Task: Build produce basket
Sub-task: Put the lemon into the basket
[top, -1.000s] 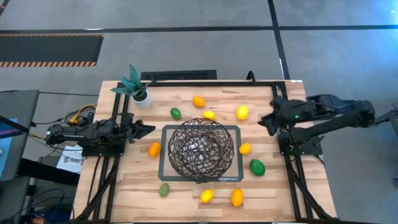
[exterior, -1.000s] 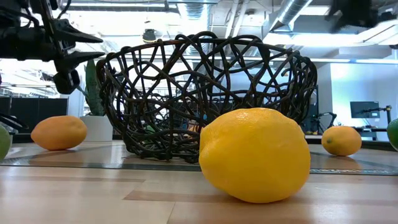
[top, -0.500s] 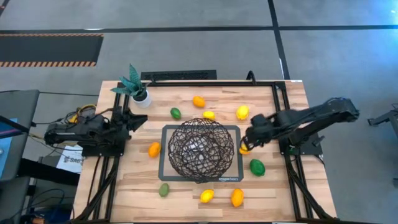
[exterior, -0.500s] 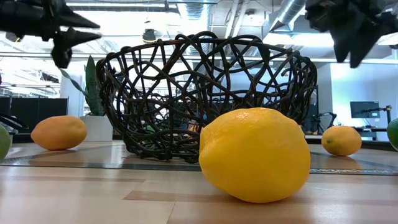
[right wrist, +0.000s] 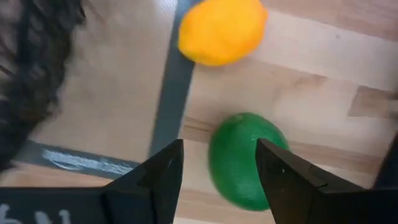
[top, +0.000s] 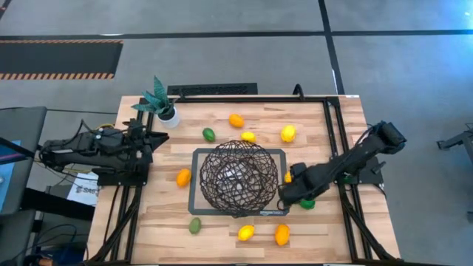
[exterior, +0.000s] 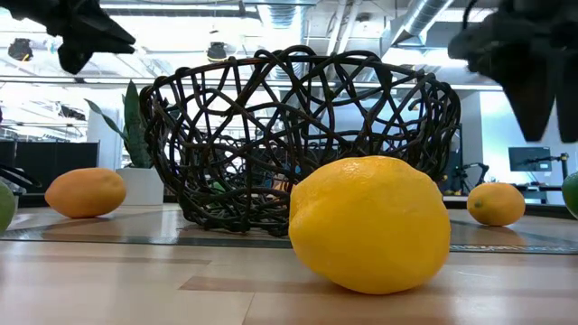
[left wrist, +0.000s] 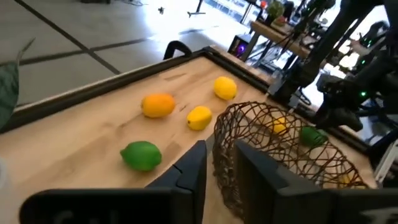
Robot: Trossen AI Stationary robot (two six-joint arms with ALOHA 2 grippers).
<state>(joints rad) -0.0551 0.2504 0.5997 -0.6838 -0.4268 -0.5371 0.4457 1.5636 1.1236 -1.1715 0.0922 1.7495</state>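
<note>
The right hand (right wrist: 217, 168) hangs with fingers spread just above a green lime (right wrist: 245, 158) lying on the tabletop (top: 325, 229) beside the basket (top: 239, 177). The lime looks light, firm and prone to roll, so a grip across its middle seems safest. The left hand (left wrist: 217, 163) waits parted near the tabletop's left edge.

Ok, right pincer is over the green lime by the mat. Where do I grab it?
Take the lime across its narrow middle, coming straight down. It lies on its side on the table beside the mat, and the open right pincer is still above it. The orange fruit lies apart, so neither finger should hit it.
</note>
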